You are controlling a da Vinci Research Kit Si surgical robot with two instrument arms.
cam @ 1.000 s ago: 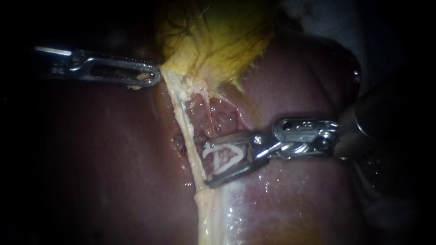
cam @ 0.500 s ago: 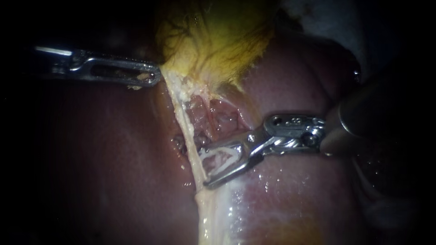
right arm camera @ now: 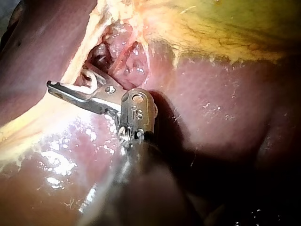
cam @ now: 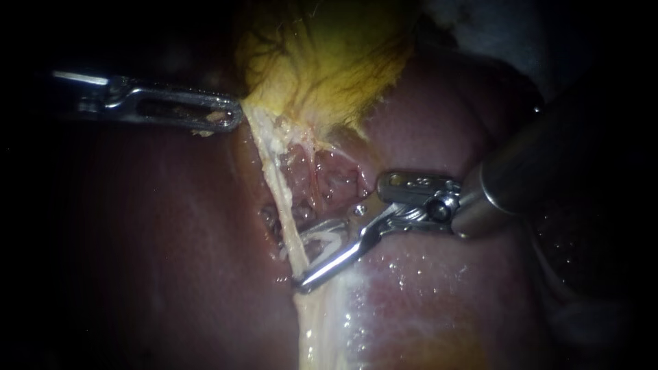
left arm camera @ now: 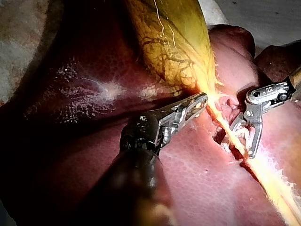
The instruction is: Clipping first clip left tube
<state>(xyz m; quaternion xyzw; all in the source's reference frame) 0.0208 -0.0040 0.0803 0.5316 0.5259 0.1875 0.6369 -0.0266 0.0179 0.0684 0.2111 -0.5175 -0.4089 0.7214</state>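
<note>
**Clip carrier has reached the left tube, clip not yet fired**

Nearest the endoscope, the right instrument (cam: 302, 257) comes in from 3 o'clock. Its jaws stand part-open, both bearing on the legs of a white clip (cam: 322, 241) seated between them. Over the last second it has slid toward 9 o'clock. The jaws were short of the tissue strand a second ago; now the lower jaw tip lies past it and the upper jaw sits behind it.

The left tube (cam: 277, 178), the pale strand running from 12 down to 6 o'clock at mid-frame, now passes through the clip's mouth. The left wrist view agrees, showing the right instrument's jaws one on each side of the strand. The gap looks a little narrower than before, but the clip legs are still spread, so I judge the tube is not squeezed yet.

Liver (cam: 171, 240) lies wet and dark red around and under all of this.

Further back at 10 o'clock, the left instrument (cam: 233, 116) has not shifted. Its long slotted jaws lie together on the pale lower edge of the gallbladder (cam: 322, 62), pulling it toward 9 o'clock and keeping the tube taut. The yellow gallbladder body sits farthest off at 12 o'clock.

What it means: approach looks done and closing the jaws is the step left. Whether the far leg fully clears the tube I cannot tell.
</note>
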